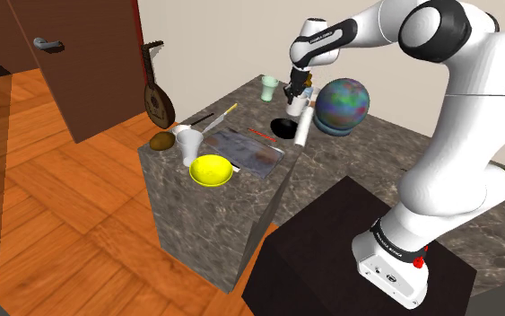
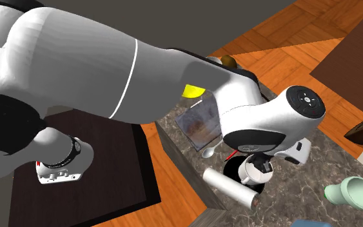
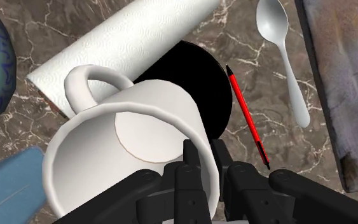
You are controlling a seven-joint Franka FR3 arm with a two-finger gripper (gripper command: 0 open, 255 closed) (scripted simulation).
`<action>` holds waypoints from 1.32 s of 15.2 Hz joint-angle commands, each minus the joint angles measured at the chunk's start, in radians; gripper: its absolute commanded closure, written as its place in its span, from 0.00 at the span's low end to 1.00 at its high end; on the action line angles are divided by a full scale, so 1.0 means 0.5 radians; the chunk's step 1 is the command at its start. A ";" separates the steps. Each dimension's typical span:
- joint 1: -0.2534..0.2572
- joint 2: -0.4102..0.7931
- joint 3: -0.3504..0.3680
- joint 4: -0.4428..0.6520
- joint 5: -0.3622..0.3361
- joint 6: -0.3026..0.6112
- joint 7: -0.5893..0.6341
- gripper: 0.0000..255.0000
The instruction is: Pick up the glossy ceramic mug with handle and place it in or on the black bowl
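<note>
Now the gripper (image 3: 206,167) is closed on the white mug (image 3: 130,153), its two black fingers pinching the cup's wall at the rim, one inside and one outside. The mug hangs tilted over the black bowl (image 3: 199,79), its open mouth turned towards the wrist camera and its handle pointing at the paper roll (image 3: 126,41) that lies against the bowl's edge. Whether the mug touches the bowl cannot be told. In the shoulder view the gripper (image 1: 293,97) is above the dark marble table (image 1: 380,151), with the black bowl (image 1: 282,127) at its 6 o'clock and the paper roll (image 1: 302,128) at the bowl's 3 o'clock. A swirled globe (image 1: 343,106) sits at about 3 o'clock from the gripper, and a pale green cup (image 1: 269,86) stands at its 10 o'clock. A yellow bowl (image 1: 211,170) rests near the table's edge at 8 o'clock from the black bowl, with a flat tray (image 1: 246,149) between them. Beside the black bowl, on the side away from the roll, lie a red pen (image 3: 246,114) and a white spoon (image 3: 279,44).
</note>
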 commanded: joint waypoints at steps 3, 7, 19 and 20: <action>-0.010 0.072 -0.009 0.030 -0.007 0.043 -0.016 1.00; -0.006 0.131 -0.016 0.009 -0.019 0.123 -0.005 1.00; 0.009 0.317 -0.041 -0.013 -0.054 0.329 0.026 1.00; 0.009 0.317 -0.041 -0.012 -0.054 0.329 0.026 1.00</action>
